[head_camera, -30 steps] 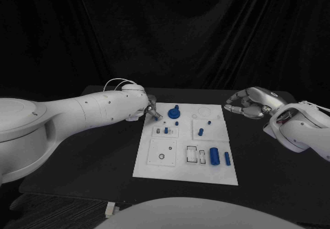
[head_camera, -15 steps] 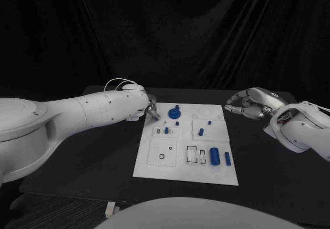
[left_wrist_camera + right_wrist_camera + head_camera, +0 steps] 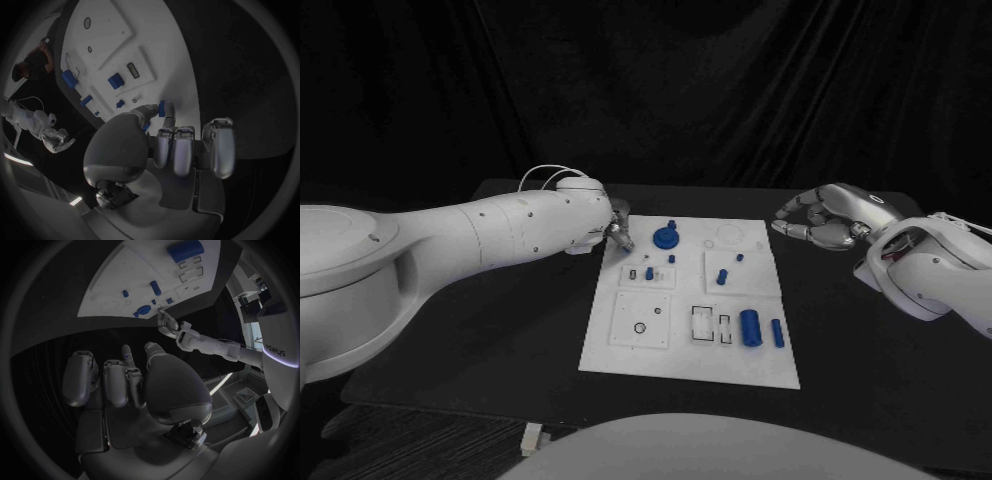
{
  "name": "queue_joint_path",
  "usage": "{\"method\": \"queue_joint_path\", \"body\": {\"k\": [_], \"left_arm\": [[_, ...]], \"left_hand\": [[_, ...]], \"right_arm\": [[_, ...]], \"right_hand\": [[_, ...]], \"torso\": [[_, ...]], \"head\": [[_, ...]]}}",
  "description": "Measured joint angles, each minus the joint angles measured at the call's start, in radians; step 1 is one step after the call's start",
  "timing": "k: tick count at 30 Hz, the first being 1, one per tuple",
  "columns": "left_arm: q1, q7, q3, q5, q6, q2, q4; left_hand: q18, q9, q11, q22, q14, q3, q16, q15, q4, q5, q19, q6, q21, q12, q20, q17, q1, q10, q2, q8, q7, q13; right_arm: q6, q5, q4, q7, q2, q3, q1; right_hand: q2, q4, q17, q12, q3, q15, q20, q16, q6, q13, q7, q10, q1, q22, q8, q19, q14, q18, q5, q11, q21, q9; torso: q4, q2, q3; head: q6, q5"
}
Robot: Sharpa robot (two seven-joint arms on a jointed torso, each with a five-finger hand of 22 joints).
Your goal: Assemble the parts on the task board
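Hands of two white robot arms reach over a black bench (image 3: 516, 330) toward a white board (image 3: 689, 300) lying flat at its middle, long side running away from the robot. Its left hand (image 3: 615, 232) hangs at the board's far left corner, the arm stretching in low from the left; its fingers (image 3: 178, 150) are curled in side by side, and whether the thumb and a fingertip touch the small blue piece (image 3: 164, 108) just beyond them cannot be told. Its right hand (image 3: 822, 218) floats off the board's far right corner, well apart from it, fingers (image 3: 112, 382) bent inward over the dark bench with nothing in them. On the board, a round blue disc (image 3: 665, 239) lies near the far edge just beside the left hand, with a short blue peg (image 3: 672, 224) standing upright behind it. Closer to the robot, on the right part of the board, a blue cylinder (image 3: 750, 327) lies on its side, its long axis running toward and away from the robot, and a thinner blue pin (image 3: 777, 333) lies just beside it, parallel. Smaller blue pegs (image 3: 721, 277) stand near the board's middle.
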Motion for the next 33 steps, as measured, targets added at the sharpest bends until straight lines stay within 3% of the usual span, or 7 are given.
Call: {"method": "queue_joint_path", "body": {"k": [3,10,17,22,29,33], "left_arm": [[0.000,0.003,0.000,0.006,-0.012,-0.011,0.013],[0.002,-0.001,0.000,0.070,-0.047,-0.062,0.083],[0.030,-0.029,0.000,0.165,-0.093,-0.141,0.216],[0.042,-0.063,0.000,0.201,-0.115,-0.190,0.309],[0.044,-0.108,0.000,0.226,-0.121,-0.219,0.384],[0.045,-0.127,0.000,0.234,-0.119,-0.221,0.400]], "left_hand": [[0.000,0.008,0.000,0.000,0.000,0.009,0.000,0.000,0.008,0.001,0.000,0.000,0.000,0.000,0.000,0.000,-0.008,0.000,-0.008,0.005,0.000,0.000],[0.000,0.014,0.000,0.000,0.000,0.033,0.000,0.000,-0.001,0.006,0.000,0.009,0.000,0.000,0.000,0.000,-0.020,0.000,-0.020,0.010,-0.002,0.000],[0.000,0.020,0.000,0.000,0.000,0.042,0.000,0.000,-0.005,0.010,0.000,0.010,0.000,0.000,0.000,0.000,-0.027,0.000,-0.026,0.014,0.000,0.000],[0.000,0.020,0.000,0.000,0.000,0.048,0.000,0.000,-0.011,0.014,0.000,0.010,0.000,0.000,0.000,0.000,-0.035,0.000,-0.028,0.017,0.000,0.000],[0.000,0.023,-0.004,0.000,0.000,0.065,0.000,0.000,-0.022,0.002,0.000,0.018,0.000,0.000,0.000,0.000,-0.050,0.004,-0.024,0.017,0.000,0.000],[0.000,0.023,-0.004,0.000,0.000,0.078,0.000,0.000,-0.035,0.000,0.000,0.018,0.000,0.000,0.000,0.000,-0.055,0.004,-0.027,0.017,0.000,0.000]], "right_arm": [[0.000,0.000,0.000,-0.001,-0.001,0.000,0.000],[0.000,0.000,0.001,-0.003,-0.004,0.000,0.000],[0.001,0.000,0.001,-0.006,-0.006,0.000,-0.001],[0.003,0.000,0.000,-0.009,-0.006,0.000,-0.003],[0.008,0.000,-0.001,-0.011,-0.003,0.000,-0.009],[0.011,0.000,-0.001,-0.012,-0.002,0.000,-0.011]], "right_hand": [[0.004,0.000,0.000,0.000,0.000,0.000,0.000,0.000,0.000,0.000,0.000,0.000,0.004,0.000,0.000,0.000,0.000,0.009,0.000,0.000,0.000,-0.001],[0.004,0.000,-0.001,0.000,0.000,0.000,0.000,0.000,0.000,0.000,0.000,0.000,0.004,0.000,0.000,0.000,0.000,0.009,0.000,0.000,0.000,-0.001],[0.004,0.000,-0.001,0.000,0.000,0.000,0.000,0.000,0.000,0.000,0.000,0.000,0.004,0.000,0.000,0.000,0.000,0.009,0.000,0.000,0.000,-0.001],[0.004,0.000,-0.001,0.000,0.000,0.000,0.000,0.000,0.000,0.000,0.000,0.000,0.004,0.000,0.000,0.000,0.000,0.009,0.000,0.000,0.000,-0.001],[0.009,-0.003,-0.003,0.000,0.003,0.000,0.000,-0.005,0.000,0.000,0.000,0.000,0.009,0.000,0.000,0.000,0.000,0.008,0.004,0.000,-0.006,-0.002],[0.009,-0.003,-0.003,0.000,0.003,0.000,0.000,-0.005,0.000,0.000,0.000,0.000,0.009,0.000,0.000,0.000,0.000,0.008,0.004,0.000,-0.006,-0.002]], "torso": [[0.0000,0.000,0.0000],[0.0000,0.000,0.0000],[0.0001,0.000,-0.0002],[0.0002,-0.001,-0.0002],[0.0006,-0.001,-0.0001],[0.0009,-0.001,0.0004]], "head": [[0.000,0.000],[0.000,-0.004],[0.000,-0.005],[0.000,-0.001],[0.000,0.001],[0.000,0.001]]}}
